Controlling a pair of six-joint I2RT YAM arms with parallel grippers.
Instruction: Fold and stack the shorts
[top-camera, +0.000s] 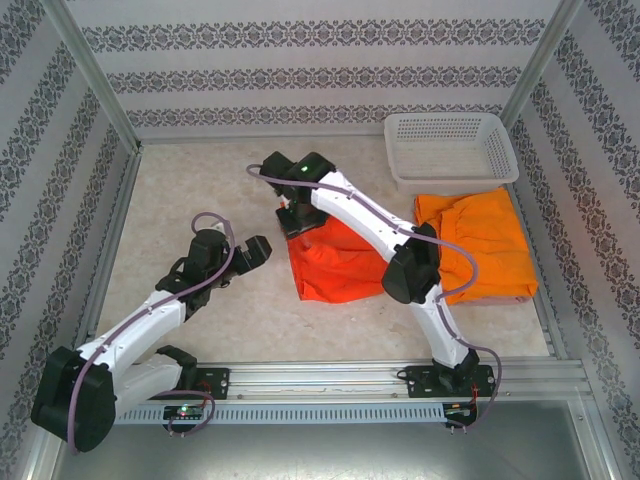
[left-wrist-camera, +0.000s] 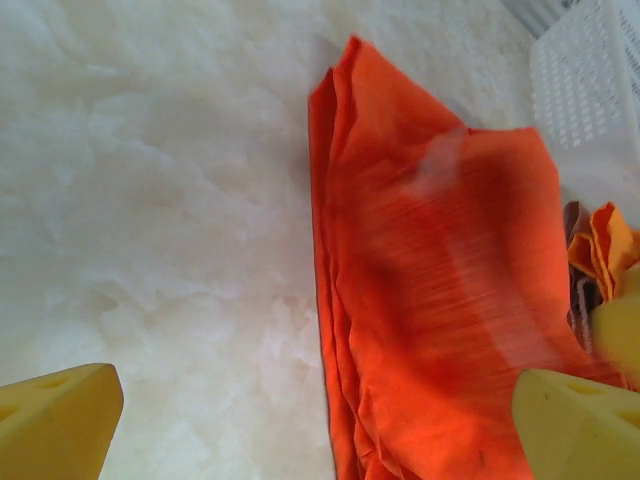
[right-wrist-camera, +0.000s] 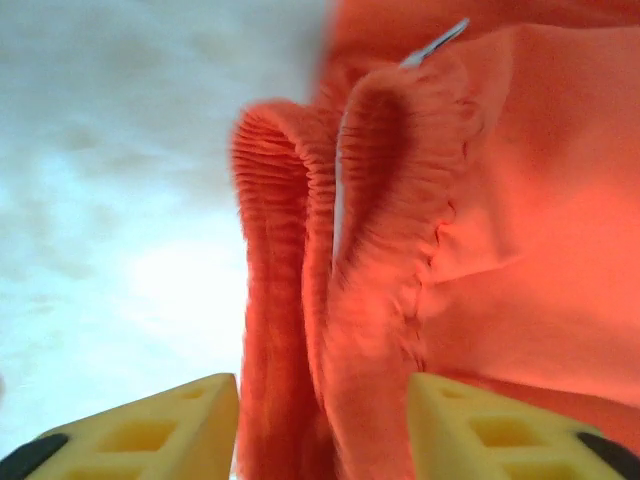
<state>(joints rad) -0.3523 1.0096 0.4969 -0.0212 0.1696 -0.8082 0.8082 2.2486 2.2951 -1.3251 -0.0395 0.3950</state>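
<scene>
Right gripper (right-wrist-camera: 322, 392), nearest, opens above bunched elastic waistband (right-wrist-camera: 335, 200). Table (top-camera: 200, 190) carries red-orange shorts (top-camera: 335, 268) at centre, another orange pair (top-camera: 485, 245) beside, near the basket (top-camera: 450, 180). Soft, light, limp cloth: best taken at waistband corners. Left gripper (left-wrist-camera: 316, 405) hangs wide, empty.

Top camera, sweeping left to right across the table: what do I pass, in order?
left gripper → red-orange shorts → lighter orange shorts
</scene>
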